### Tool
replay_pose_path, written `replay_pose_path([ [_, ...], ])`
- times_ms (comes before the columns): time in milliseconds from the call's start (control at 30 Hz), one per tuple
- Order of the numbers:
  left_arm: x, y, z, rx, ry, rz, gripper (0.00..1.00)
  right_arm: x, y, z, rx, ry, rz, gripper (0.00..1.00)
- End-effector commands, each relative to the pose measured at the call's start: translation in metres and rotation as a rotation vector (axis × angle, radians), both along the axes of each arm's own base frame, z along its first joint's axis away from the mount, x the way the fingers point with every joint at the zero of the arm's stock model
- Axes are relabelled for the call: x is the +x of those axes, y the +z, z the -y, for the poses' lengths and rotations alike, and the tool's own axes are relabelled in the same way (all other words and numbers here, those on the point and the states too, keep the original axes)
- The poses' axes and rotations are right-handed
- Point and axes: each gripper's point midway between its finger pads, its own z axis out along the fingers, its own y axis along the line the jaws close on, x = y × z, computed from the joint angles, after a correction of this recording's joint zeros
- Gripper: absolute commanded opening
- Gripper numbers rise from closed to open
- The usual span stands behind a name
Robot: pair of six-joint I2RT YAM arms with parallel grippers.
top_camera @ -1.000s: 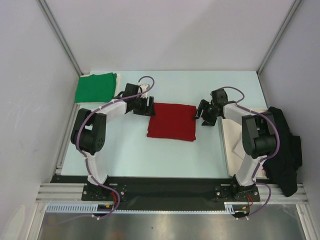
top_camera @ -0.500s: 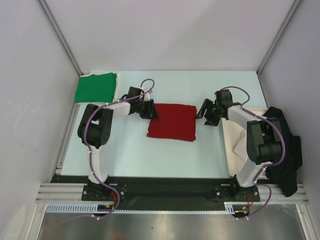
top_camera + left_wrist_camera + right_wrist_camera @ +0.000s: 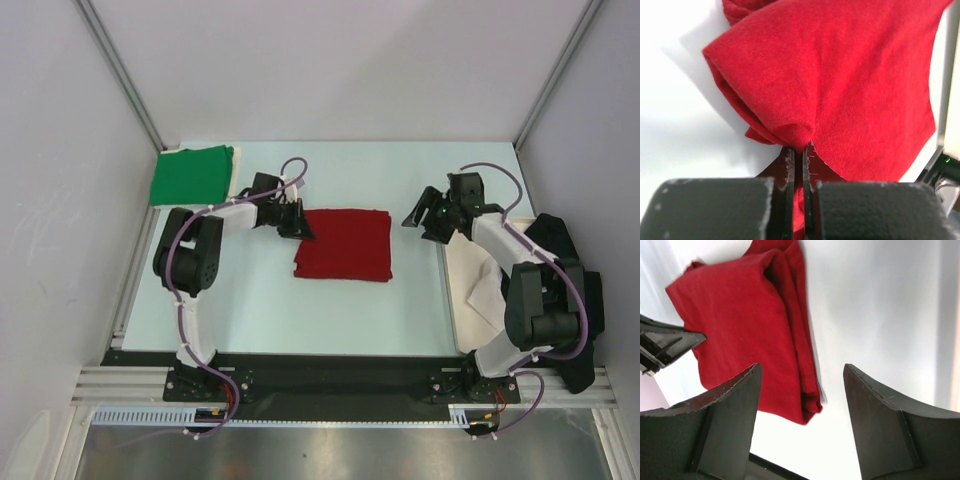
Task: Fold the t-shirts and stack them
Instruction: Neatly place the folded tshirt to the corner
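My left claw [image 3: 798, 150] was clenched on the middle of the left edge of the folded red t-shirt [image 3: 345, 245], mid-way across the table [image 3: 300, 310]. My right claw [image 3: 421, 216] hung released near its right edge. The green t-shirt [image 3: 190, 175] lay at the far left corner.

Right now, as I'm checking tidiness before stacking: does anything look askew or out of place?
The red t-shirt is bunched at its left edge, where the left claw pinches it. A black garment lies crumpled on the right side. The green t-shirt lies folded flat.
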Motion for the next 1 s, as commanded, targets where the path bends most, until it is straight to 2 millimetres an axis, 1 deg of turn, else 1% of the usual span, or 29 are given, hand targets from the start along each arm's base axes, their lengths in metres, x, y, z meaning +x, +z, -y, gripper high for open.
replay_pose_path([
  [0,0.014,0.041,-0.031,0.065,-0.031,0.127,0.00,-0.002,0.024,0.017,-0.030,-0.024,0.065,0.71],
  [33,0.028,0.047,-0.043,0.141,-0.055,0.206,0.00,-0.003,0.026,0.019,-0.036,-0.030,0.068,0.71],
  [100,0.039,0.053,-0.063,0.226,-0.040,0.247,0.00,-0.005,0.030,0.027,-0.049,-0.041,0.071,0.71],
  [133,0.050,0.059,-0.083,0.307,-0.042,0.293,0.00,-0.007,0.033,0.028,-0.049,-0.043,0.077,0.71],
  [167,0.057,0.066,-0.092,0.341,-0.034,0.324,0.01,-0.008,0.033,0.031,-0.054,-0.046,0.078,0.71],
  [200,0.058,0.067,-0.103,0.385,-0.040,0.320,0.00,-0.008,0.035,0.035,-0.058,-0.054,0.084,0.71],
  [233,0.074,0.083,-0.111,0.445,-0.051,0.388,0.00,-0.010,0.037,0.036,-0.061,-0.057,0.090,0.71],
  [267,0.082,0.082,-0.124,0.519,-0.035,0.396,0.00,-0.012,0.035,0.038,-0.063,-0.062,0.087,0.71],
  [300,0.085,0.083,-0.134,0.558,-0.027,0.382,0.00,-0.013,0.035,0.039,-0.063,-0.064,0.086,0.71],
  [333,0.099,0.100,-0.138,0.581,-0.017,0.431,0.00,-0.012,0.036,0.043,-0.064,-0.072,0.089,0.71],
  [367,0.104,0.104,-0.146,0.619,-0.002,0.430,0.00,-0.013,0.035,0.044,-0.065,-0.073,0.088,0.71],
  [400,0.107,0.100,-0.150,0.643,-0.003,0.413,0.00,-0.014,0.035,0.044,-0.067,-0.073,0.089,0.71],
  [433,0.119,0.117,-0.154,0.665,0.009,0.456,0.01,-0.016,0.033,0.046,-0.071,-0.073,0.080,0.71],
  [467,0.126,0.120,-0.162,0.712,0.030,0.462,0.00,-0.016,0.035,0.047,-0.075,-0.074,0.085,0.71],
  [500,0.129,0.113,-0.165,0.738,0.022,0.443,0.01,-0.017,0.034,0.049,-0.084,-0.079,0.083,0.71],
  [533,0.141,0.128,-0.168,0.760,0.037,0.477,0.00,-0.018,0.034,0.051,-0.089,-0.080,0.083,0.71],
  [567,0.144,0.130,-0.170,0.773,0.036,0.480,0.00,-0.018,0.035,0.052,-0.094,-0.083,0.087,0.71],
  [600,0.147,0.131,-0.177,0.814,0.047,0.473,0.00,-0.018,0.037,0.054,-0.098,-0.086,0.090,0.71],
  [633,0.154,0.137,-0.180,0.837,0.048,0.495,0.00,-0.019,0.037,0.055,-0.102,-0.086,0.088,0.71],
  [667,0.157,0.140,-0.183,0.857,0.052,0.505,0.00,-0.020,0.038,0.056,-0.107,-0.086,0.091,0.71],
  [700,0.161,0.145,-0.191,0.901,0.072,0.516,0.00,-0.021,0.039,0.058,-0.115,-0.092,0.093,0.71],
  [800,0.173,0.166,-0.203,0.975,0.103,0.570,0.00,-0.023,0.038,0.063,-0.131,-0.101,0.092,0.71],
  [833,0.177,0.176,-0.210,1.015,0.120,0.594,0.00,-0.024,0.037,0.064,-0.134,-0.102,0.089,0.71],
  [867,0.179,0.181,-0.212,1.034,0.127,0.606,0.00,-0.024,0.036,0.064,-0.136,-0.104,0.088,0.71],
  [900,0.184,0.192,-0.219,1.071,0.149,0.634,0.00,-0.025,0.035,0.064,-0.134,-0.102,0.085,0.71],
  [967,0.189,0.198,-0.222,1.095,0.154,0.654,0.00,-0.025,0.033,0.064,-0.137,-0.102,0.079,0.71],
])
